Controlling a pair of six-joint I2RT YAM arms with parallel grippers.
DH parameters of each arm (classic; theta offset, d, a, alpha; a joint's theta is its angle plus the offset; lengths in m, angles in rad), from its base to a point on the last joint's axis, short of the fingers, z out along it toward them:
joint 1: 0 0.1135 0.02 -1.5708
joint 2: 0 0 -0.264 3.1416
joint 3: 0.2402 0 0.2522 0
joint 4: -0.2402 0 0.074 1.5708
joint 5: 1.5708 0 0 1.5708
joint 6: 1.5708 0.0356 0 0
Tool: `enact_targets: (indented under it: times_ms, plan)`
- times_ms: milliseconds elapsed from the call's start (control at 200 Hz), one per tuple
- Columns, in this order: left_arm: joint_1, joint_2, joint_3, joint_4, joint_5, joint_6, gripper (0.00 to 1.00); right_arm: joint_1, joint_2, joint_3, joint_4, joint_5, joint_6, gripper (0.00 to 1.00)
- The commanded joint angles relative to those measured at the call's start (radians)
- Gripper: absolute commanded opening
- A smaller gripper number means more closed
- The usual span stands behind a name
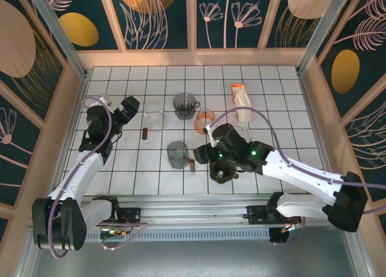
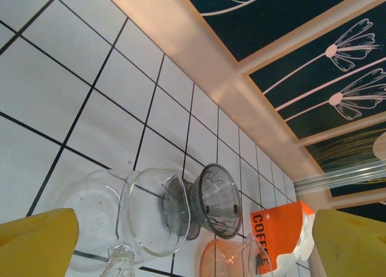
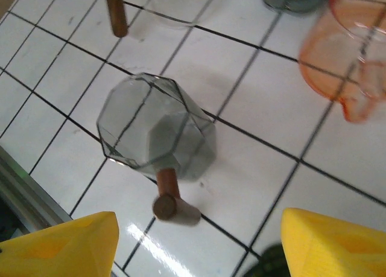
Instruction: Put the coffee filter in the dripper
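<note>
With your right gripper (image 3: 199,219) standing apart, centre it squarely over the grey glass cup, clear of its wooden handle (image 3: 167,189).

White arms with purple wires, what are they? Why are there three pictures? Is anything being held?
They are two robot arms bolted to a tiled table. Each ends in a gripper, a hand with two yellow fingers. The big picture looks down from above: the left gripper is on the left, the right gripper near the middle. The other two pictures come from little cameras on the wrists, so the yellow fingers show in the bottom corners. On the table are a clear jug, a grey funnel, an orange cup, a coffee bag and a grey glass cup with a wooden handle. Both grippers are open and hold nothing.
</note>
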Motion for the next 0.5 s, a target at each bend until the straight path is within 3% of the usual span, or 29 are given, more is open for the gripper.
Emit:
enact_targets:
  times_ms: [0, 195, 495]
  plan:
    - [0.005, 0.017, -0.027, 0.064, 0.032, -0.021, 0.99, -0.011, -0.086, -0.051, -0.167, 0.055, 0.209, 0.73]
    - [0.005, 0.035, -0.053, 0.101, 0.044, -0.031, 0.99, -0.023, -0.218, -0.151, -0.256, 0.059, 0.413, 0.74]
    - [0.005, 0.046, -0.053, 0.108, 0.052, -0.029, 0.99, -0.024, -0.236, -0.174, -0.383, 0.165, 0.559, 0.78]
